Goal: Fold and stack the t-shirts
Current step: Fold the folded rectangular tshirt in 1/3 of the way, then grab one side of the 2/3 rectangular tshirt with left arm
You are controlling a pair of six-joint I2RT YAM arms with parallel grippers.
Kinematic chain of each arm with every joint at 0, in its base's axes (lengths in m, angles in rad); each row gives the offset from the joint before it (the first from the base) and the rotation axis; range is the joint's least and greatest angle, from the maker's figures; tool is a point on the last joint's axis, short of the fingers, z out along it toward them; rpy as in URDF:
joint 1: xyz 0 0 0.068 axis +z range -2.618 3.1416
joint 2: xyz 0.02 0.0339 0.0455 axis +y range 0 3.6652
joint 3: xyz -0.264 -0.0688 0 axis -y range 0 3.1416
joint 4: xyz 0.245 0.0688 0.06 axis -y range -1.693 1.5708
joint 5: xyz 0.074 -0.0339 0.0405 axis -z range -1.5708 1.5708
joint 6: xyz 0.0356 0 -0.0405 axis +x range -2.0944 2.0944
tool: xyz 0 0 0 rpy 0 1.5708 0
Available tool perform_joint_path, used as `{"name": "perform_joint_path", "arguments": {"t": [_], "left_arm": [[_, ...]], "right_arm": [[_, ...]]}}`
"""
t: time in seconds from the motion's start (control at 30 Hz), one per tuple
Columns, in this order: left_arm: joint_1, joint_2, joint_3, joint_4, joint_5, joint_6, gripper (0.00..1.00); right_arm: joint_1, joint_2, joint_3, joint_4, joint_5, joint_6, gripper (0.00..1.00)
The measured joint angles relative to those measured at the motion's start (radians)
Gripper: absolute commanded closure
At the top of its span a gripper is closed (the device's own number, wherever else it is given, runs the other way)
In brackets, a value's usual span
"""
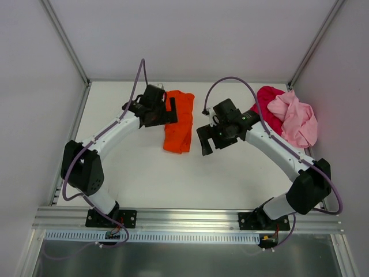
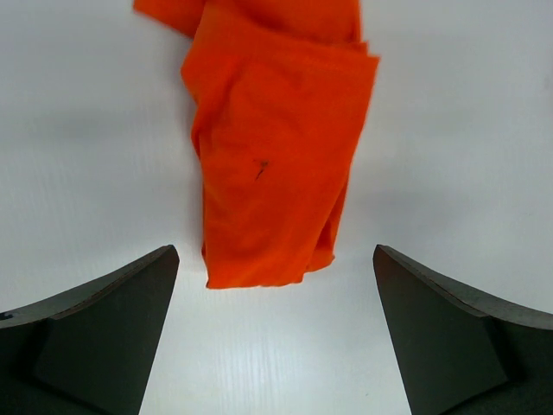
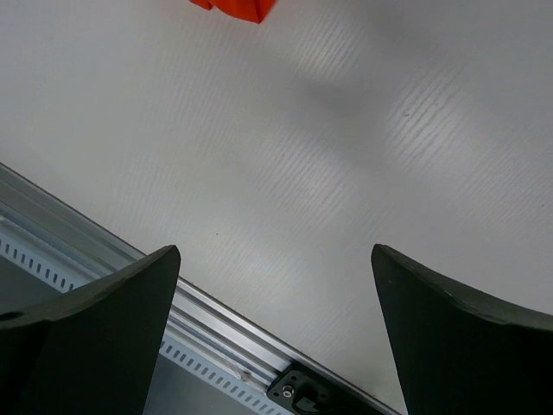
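Orange t-shirt (image 1: 179, 122) folded, flat near the table's (image 1: 144, 173) far edge. Pink t-shirt (image 1: 297, 118) heaped on red t-shirt (image 1: 268, 104), far right corner. Left gripper (image 2: 275, 259) jaws apart at the orange t-shirt's left edge. Right gripper (image 3: 275, 259) jaws apart above bare white ribbed table. Pale walls (image 1: 190, 34), aluminium rail (image 1: 184, 216) along near edge.

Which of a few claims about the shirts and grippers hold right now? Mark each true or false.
1. The orange t-shirt lies folded on the table. True.
2. The left gripper is shut on the orange t-shirt. False: the left gripper is open and the shirt lies free.
3. The pink t-shirt lies crumpled on the red t-shirt. True.
4. The right gripper holds the pink t-shirt. False: the right gripper is open and empty, over bare table.
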Motion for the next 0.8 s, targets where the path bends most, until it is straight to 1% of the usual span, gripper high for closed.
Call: {"name": "perform_joint_path", "arguments": {"t": [0.13, 0.27, 0.5, 0.8], "left_arm": [[-0.006, 0.000, -0.153, 0.016, 0.026, -0.032, 0.02], [-0.013, 0.000, -0.247, 0.043, 0.075, -0.073, 0.02], [-0.042, 0.000, -0.315, 0.121, 0.108, -0.106, 0.03], [-0.066, 0.025, -0.378, 0.177, 0.128, -0.129, 0.05]], "right_arm": [[0.000, 0.001, 0.007, -0.001, 0.005, -0.001, 0.00], [0.000, 0.006, 0.023, -0.002, 0.009, -0.002, 0.00], [0.000, 0.018, 0.049, -0.004, 0.025, -0.015, 0.00], [0.000, 0.019, 0.071, -0.018, 0.039, -0.027, 0.00]]}}
